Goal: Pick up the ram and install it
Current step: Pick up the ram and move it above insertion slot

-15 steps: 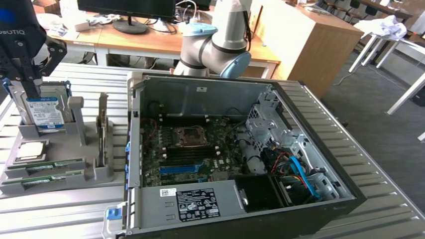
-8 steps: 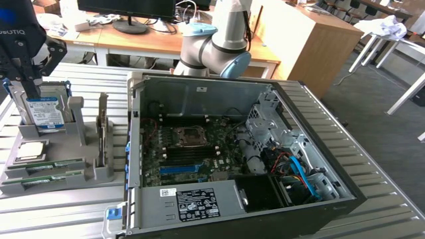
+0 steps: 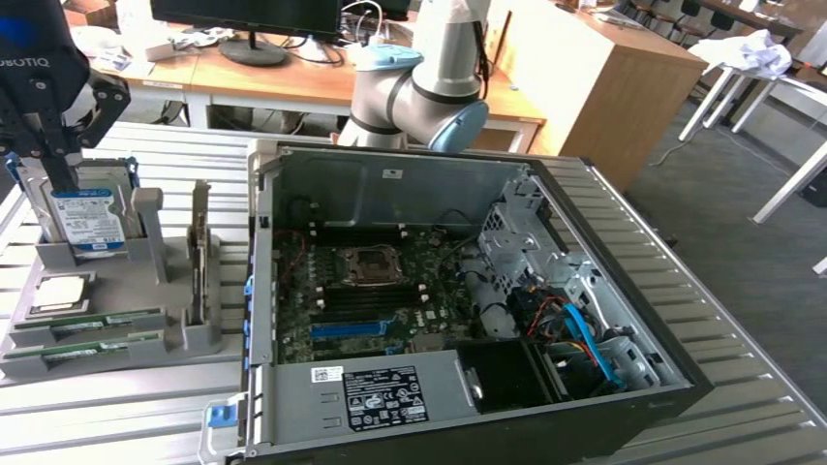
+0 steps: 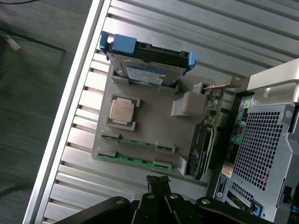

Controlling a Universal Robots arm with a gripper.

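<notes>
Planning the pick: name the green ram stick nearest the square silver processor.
The inner green ram stick, beside the processor; the other stick lies along the grey tray's edge.

**Robotics laboratory or workshop.** An open computer case (image 3: 387,189) lies on a slatted metal table (image 3: 723,320). A robot arm (image 3: 440,87) rises just behind the case, and a grey parts fixture (image 4: 154,123) sits beside it. Wooden desks (image 3: 259,82) with a monitor (image 3: 246,15) stand farther behind.

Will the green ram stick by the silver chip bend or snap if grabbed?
Probably stiff: the ram stick looks like a thin flat board. Likely light, being so slim. It stands on edge in a grey holder, so a sideways push might strain it.
</notes>
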